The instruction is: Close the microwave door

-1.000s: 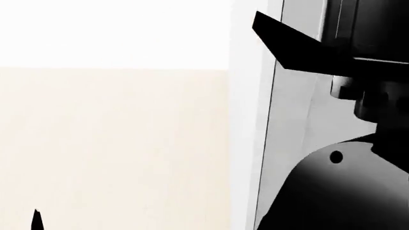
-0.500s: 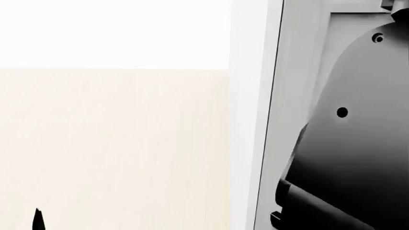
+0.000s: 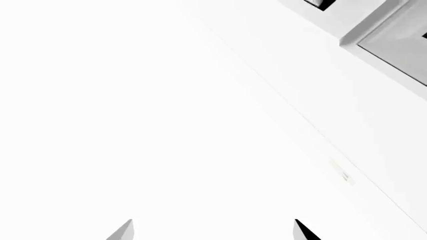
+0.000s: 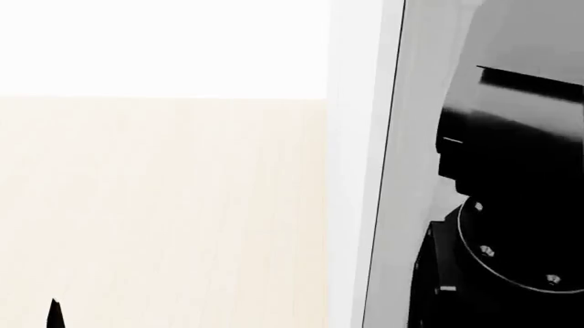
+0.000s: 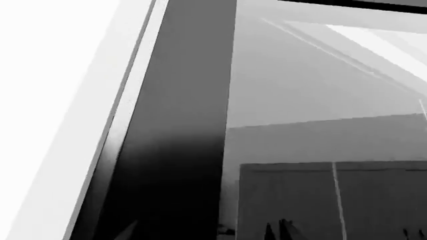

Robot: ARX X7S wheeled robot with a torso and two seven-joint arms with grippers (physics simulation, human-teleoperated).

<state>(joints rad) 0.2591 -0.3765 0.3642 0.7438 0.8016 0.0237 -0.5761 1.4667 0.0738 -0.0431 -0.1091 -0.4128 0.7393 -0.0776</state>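
Observation:
The microwave door fills the right wrist view from very close: a dark frame bar (image 5: 180, 150) beside a glass pane (image 5: 320, 90) full of reflections. My right gripper (image 5: 200, 232) is right in front of that bar, with only its fingertips (image 5: 272, 231) showing. They stand apart with nothing held between them. In the head view a white upright edge (image 4: 360, 171) and a grey panel (image 4: 415, 123) stand at the right, partly hidden by my black right arm (image 4: 511, 219). My left gripper (image 3: 213, 231) is open over a blank white surface.
A pale beige surface (image 4: 164, 205) fills the left of the head view, with white above it. A small black tip (image 4: 54, 314) pokes up at the lower left. A grey framed panel (image 3: 393, 40) shows in a corner of the left wrist view.
My right arm has shifted across the grey panel. Its rounded grey shell has given way to a black section with a ring of screws. The black tip at lower left has not moved.

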